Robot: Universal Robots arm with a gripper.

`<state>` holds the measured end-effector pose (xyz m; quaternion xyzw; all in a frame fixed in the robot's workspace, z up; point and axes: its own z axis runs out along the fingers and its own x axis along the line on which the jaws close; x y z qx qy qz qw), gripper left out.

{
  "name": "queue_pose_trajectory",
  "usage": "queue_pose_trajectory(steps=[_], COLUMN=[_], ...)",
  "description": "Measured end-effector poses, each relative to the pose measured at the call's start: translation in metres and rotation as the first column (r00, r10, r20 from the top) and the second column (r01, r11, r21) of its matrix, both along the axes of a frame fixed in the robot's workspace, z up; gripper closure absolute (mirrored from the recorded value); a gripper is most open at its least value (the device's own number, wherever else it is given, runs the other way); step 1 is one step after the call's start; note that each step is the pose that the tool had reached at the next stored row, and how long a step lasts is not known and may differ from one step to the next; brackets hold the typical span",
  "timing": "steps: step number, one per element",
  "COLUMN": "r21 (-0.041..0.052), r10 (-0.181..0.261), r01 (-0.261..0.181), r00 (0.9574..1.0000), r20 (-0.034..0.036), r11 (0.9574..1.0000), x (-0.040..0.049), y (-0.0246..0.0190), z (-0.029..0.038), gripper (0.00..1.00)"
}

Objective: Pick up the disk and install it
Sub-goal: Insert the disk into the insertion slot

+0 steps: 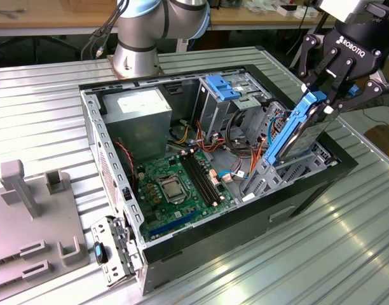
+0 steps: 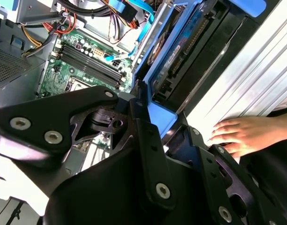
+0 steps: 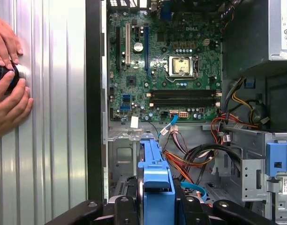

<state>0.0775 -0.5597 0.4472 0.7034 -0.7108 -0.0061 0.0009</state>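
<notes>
The disk [image 1: 301,131], silver with a blue plastic frame, hangs tilted on edge over the open computer case [image 1: 112,166], at its end toward the exterior view's right. My gripper [image 1: 326,89] is shut on the disk's upper end. In the first wrist view the disk [image 3: 155,180] appears edge-on between the black fingers, above a bay beside the motherboard [image 3: 167,61]. The second wrist view has the disk [image 2: 181,51] reaching away from the gripper [image 2: 148,110] toward the case interior.
Inside the case are a grey power supply [image 1: 143,113], a silver drive cage with blue clips [image 1: 227,95] and loose cables [image 1: 245,146]. A person's hands [image 3: 7,93] rest on the ribbed metal table beside the case. A grey fixture [image 1: 29,216] lies at the exterior view's left.
</notes>
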Motion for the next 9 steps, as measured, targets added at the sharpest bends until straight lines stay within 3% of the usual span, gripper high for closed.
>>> queue_pose_trajectory(steps=[5,9], r21=[-0.0001,0.0003], r10=[0.0,0.0], r01=[0.0,0.0], r00=[1.0,0.9999], r20=[0.0028,0.0111], r11=[1.0,1.0], x=[0.0002,0.0001], y=[0.0001,0.0001], z=[0.0,-0.0002], gripper=[0.63,0.63])
